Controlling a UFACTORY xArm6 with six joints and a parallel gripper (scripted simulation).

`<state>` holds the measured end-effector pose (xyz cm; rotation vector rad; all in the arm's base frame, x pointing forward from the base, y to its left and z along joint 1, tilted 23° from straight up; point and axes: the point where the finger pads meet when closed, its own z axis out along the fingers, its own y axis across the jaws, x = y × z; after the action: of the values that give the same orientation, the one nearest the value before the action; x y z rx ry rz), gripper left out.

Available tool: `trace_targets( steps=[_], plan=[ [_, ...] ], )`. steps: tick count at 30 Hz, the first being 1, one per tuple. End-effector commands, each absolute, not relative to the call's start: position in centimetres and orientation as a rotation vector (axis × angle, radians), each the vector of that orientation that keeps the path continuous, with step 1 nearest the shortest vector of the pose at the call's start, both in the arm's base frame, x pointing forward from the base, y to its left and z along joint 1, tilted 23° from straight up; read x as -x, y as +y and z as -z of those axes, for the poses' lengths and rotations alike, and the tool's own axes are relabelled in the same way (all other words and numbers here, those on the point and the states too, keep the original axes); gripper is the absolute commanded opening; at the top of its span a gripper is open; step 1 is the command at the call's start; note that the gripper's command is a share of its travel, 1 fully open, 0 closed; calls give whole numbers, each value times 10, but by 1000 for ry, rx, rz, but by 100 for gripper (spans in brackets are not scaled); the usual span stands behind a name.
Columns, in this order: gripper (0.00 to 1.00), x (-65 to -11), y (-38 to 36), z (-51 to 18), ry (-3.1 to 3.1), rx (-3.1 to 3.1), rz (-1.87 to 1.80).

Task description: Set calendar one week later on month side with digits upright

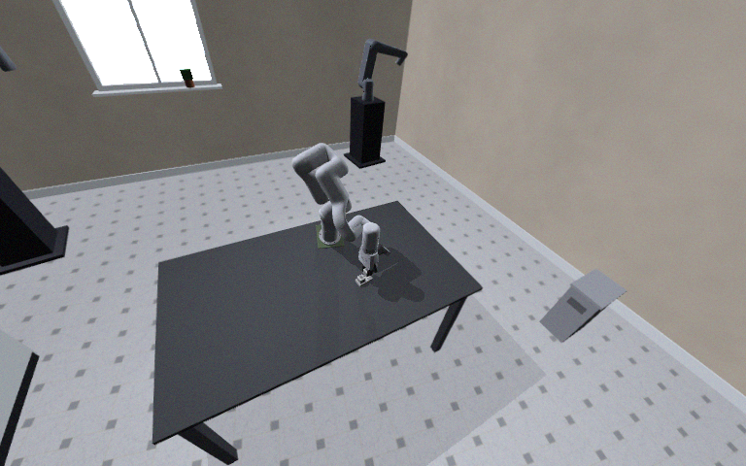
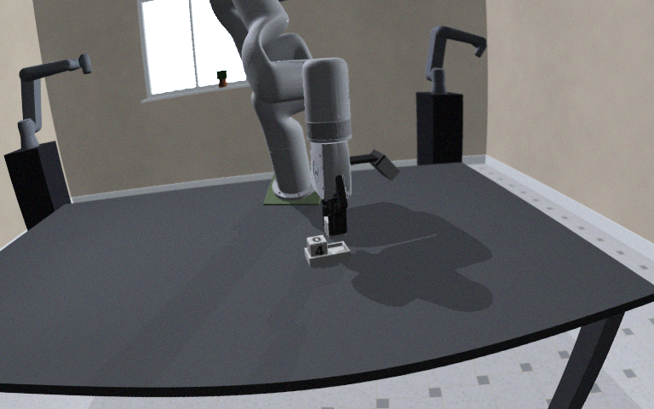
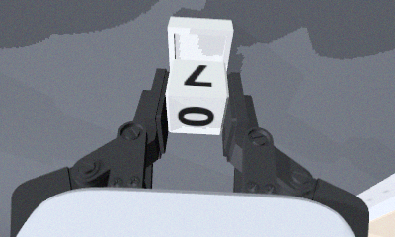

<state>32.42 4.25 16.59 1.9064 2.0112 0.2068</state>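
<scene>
My gripper point(image 3: 197, 90) is shut on a white digit cube point(image 3: 197, 96); in the wrist view its faces show a 0 and a 7. In the exterior view the gripper point(image 2: 335, 222) holds this cube point(image 2: 327, 225) just above the right, empty half of the white tray point(image 2: 329, 253). The other cube point(image 2: 317, 245) stands in the tray's left half, showing a 4 on its front and a 0 on top. In the wrist view the tray point(image 3: 200, 41) shows beyond the held cube. In the top view the tray point(image 1: 366, 279) and gripper point(image 1: 369, 269) are small.
The arm's base stands on a green plate point(image 2: 289, 196) behind the tray. A dark camera head point(image 2: 384, 164) juts out to the right of the arm. Other robot arms on black pedestals point(image 2: 439, 126) stand off the table.
</scene>
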Motion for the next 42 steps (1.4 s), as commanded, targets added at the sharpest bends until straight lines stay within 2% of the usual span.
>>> trace_targets(
  steps=[1, 42],
  plan=[
    [29, -325, 43, -167, 2010, -1905, -211],
    [29, -333, 40, -146, 2010, -1905, -211]
  ],
)
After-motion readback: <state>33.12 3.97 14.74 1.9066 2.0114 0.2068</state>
